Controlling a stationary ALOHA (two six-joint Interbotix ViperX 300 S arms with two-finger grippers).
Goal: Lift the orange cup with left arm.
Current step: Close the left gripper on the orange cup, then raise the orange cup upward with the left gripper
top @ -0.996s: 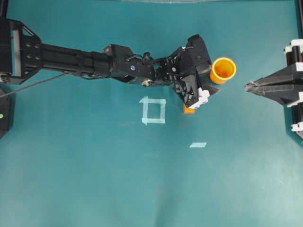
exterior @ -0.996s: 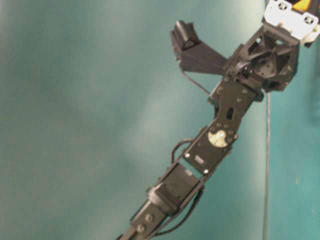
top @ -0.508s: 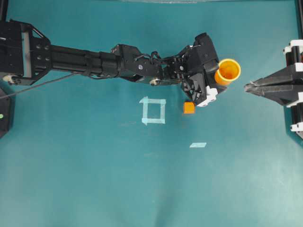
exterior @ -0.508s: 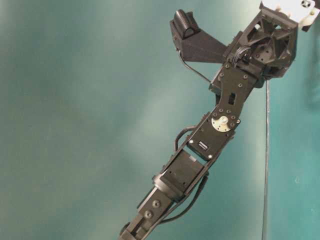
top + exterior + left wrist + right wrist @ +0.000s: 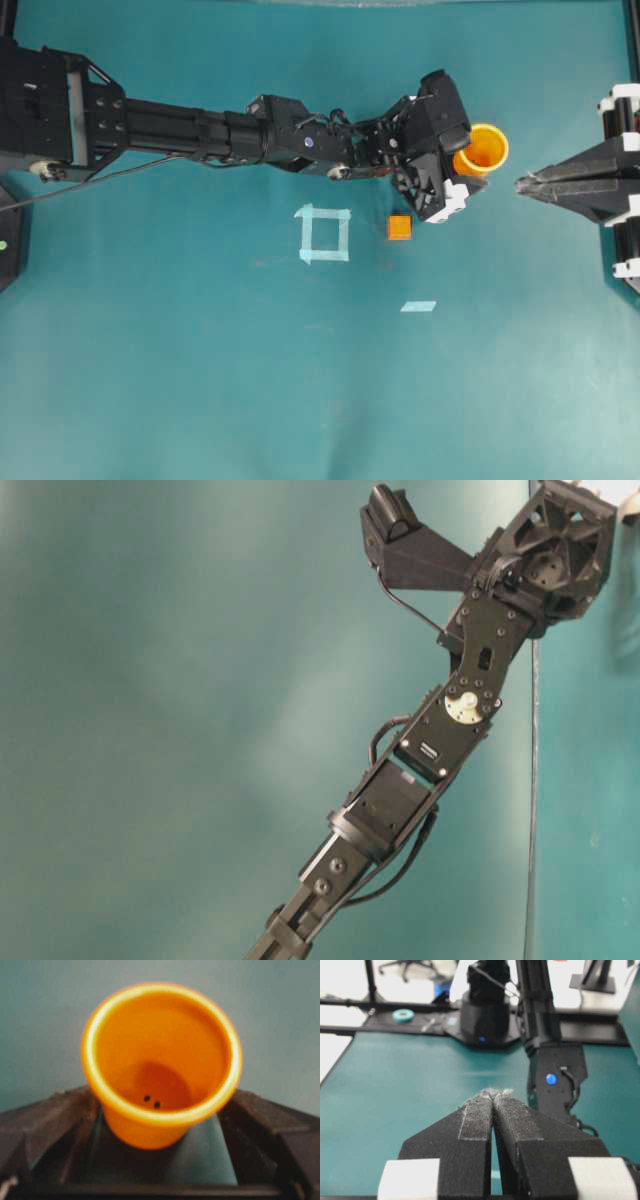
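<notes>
left gripper (image 5: 463,178) clamped on cup (image 5: 480,150), body seen pinched between both fingers (image 5: 45,1120) in wrist view, but lift not yet underway | cup held by the far right of the table (image 5: 200,380), beside cube (image 5: 399,227) | right gripper (image 5: 492,1096) closed, parked

I'm working in a robotics lab. My arms stand on a teal table (image 5: 150,380) marked with a tape square (image 5: 324,234) and a tape strip (image 5: 418,306). Behind it, my right wrist camera shows black frame rails (image 5: 395,1005), a tape roll (image 5: 403,1014), an office chair (image 5: 405,967) and a monitor stand (image 5: 594,979).
</notes>
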